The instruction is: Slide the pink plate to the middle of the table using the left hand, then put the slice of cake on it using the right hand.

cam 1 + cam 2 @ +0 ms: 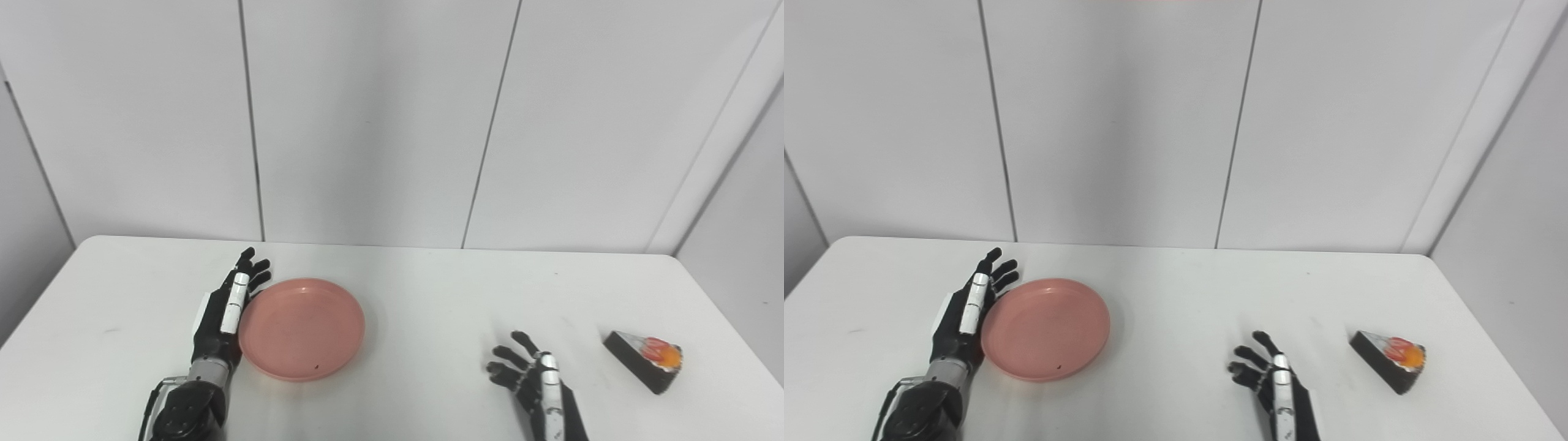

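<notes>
step: left robot hand (223, 312) is standing edge-on against the left rim of the pink plate (301, 328), fingers straight and spread, holding nothing. Looks like the push toward mid-counter is underway or just about to begin.
plate pos: sitting flat on the white counter (422, 294), left of centre, well apart from the cake.
cake: slice of cake (644, 360) is lying on the counter at far right, dark wedge w/ red-orange topping, untouched.
right robot hand: (539, 383) is hovering or resting low near the front edge, fingers apart, empty, near the cake's left but clearly not touching.
how to push well: I'd be keeping the palm side flat on the rim and low, pressing sideways to the right, not down, so the plate is sliding and not tipping or spinning. Contact near the rim's mid-height line w/ force thru the plate centre should be keeping it straight. Slow, steady; stopping once the plate is sitting about midway btw the counter's sides, short of the right hand.
risk: the shallow plate could be riding up over the fingers or rotating off the palm.
views: right eye view is showing more counter right of the cake; left eye view is showing more bare counter left of the left hand (968, 312). Contact at the rim reads as touching in both; neither is showing the palm side.
</notes>
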Available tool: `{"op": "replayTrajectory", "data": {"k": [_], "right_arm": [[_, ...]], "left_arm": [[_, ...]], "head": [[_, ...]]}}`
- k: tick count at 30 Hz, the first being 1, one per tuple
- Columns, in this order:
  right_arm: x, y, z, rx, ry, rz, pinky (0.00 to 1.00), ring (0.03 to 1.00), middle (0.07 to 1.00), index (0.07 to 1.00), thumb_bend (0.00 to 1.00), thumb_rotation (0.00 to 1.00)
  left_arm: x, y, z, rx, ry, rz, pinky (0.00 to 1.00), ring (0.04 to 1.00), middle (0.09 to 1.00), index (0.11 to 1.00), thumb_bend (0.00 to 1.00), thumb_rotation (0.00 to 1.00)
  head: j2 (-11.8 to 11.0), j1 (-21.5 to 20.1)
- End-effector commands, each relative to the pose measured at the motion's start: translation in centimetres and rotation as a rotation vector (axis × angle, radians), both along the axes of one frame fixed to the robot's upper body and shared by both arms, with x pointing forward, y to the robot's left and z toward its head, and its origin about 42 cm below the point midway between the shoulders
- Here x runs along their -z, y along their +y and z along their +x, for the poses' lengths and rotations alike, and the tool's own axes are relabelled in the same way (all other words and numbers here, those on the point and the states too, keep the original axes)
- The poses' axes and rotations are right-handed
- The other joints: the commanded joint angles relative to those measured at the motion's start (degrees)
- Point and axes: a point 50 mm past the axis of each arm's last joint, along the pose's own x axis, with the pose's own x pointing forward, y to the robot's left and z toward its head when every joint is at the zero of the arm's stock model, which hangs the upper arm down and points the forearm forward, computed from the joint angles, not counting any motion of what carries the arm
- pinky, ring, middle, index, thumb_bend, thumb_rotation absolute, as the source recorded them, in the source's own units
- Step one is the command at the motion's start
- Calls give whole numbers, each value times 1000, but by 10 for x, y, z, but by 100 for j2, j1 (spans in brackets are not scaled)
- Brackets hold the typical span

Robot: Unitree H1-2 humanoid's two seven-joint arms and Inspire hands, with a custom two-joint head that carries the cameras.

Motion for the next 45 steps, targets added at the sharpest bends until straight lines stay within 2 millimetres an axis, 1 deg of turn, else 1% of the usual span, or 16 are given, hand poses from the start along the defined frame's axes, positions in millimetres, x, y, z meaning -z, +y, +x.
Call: {"op": "replayTrajectory", "data": {"k": [1,4,9,13,18,23,25,26,29,30,36,39,41,43,44,45], "right_arm": [[2,5,-3,4,-7,-7,716,661,727,837,721,973],[2,9,-3,10,-12,-33,700,657,728,837,729,972],[2,12,-3,8,-29,-94,690,652,724,839,724,977],[1,17,-1,10,-40,-129,677,644,717,836,641,998],[1,22,0,6,-37,-132,679,651,716,841,617,1000],[1,25,0,6,-33,-156,674,654,723,848,607,1000],[1,25,0,7,-31,-159,675,655,723,848,610,1000],[2,24,1,7,-30,-162,677,656,725,853,595,1000],[3,24,2,5,-26,-176,683,657,729,860,572,1000],[4,24,3,4,-27,-181,681,656,730,863,568,1000],[8,21,7,14,-69,-223,678,651,725,864,561,980],[8,18,6,33,-106,-227,693,664,728,861,580,965],[1,15,4,43,-146,-236,689,665,729,853,592,953],[-12,11,3,44,-200,-261,676,683,750,852,665,936],[-16,10,2,44,-217,-270,675,685,752,851,669,933],[-29,4,3,40,-241,-305,674,686,753,850,671,931]], "left_arm": [[11,-19,-3,56,64,-12,782,867,859,906,761,897],[14,-25,-3,74,75,-7,792,878,870,909,779,903],[17,-36,-4,105,87,-23,779,863,862,905,764,903],[13,-48,-8,128,102,-115,798,877,876,902,788,850],[7,-56,-16,118,81,-116,883,921,901,912,814,853],[3,-64,-22,106,60,-98,926,942,922,918,821,876],[4,-65,-23,109,52,-90,924,941,925,926,831,874],[5,-65,-24,110,51,-88,913,933,921,928,863,864],[9,-65,-24,115,52,-84,908,924,915,937,899,857],[10,-65,-24,116,52,-77,900,923,914,939,896,863],[15,-62,-21,121,39,-41,911,939,928,955,872,875],[17,-63,-21,126,39,-35,907,936,931,961,860,877],[18,-64,-21,128,41,-34,902,933,931,961,859,878],[18,-64,-21,129,42,-32,911,933,930,958,829,870],[19,-65,-21,129,43,-31,912,934,930,958,824,870],[20,-65,-21,127,46,-30,912,934,930,958,820,870]], "head": [[13,-52],[17,-108],[32,-320],[24,-465],[10,-658],[-2,-730],[-24,-777],[-38,-799],[-58,-846],[-122,-873],[-237,-875],[-283,-874],[-284,-854],[-283,-830],[-283,-830],[-296,-811]]}}
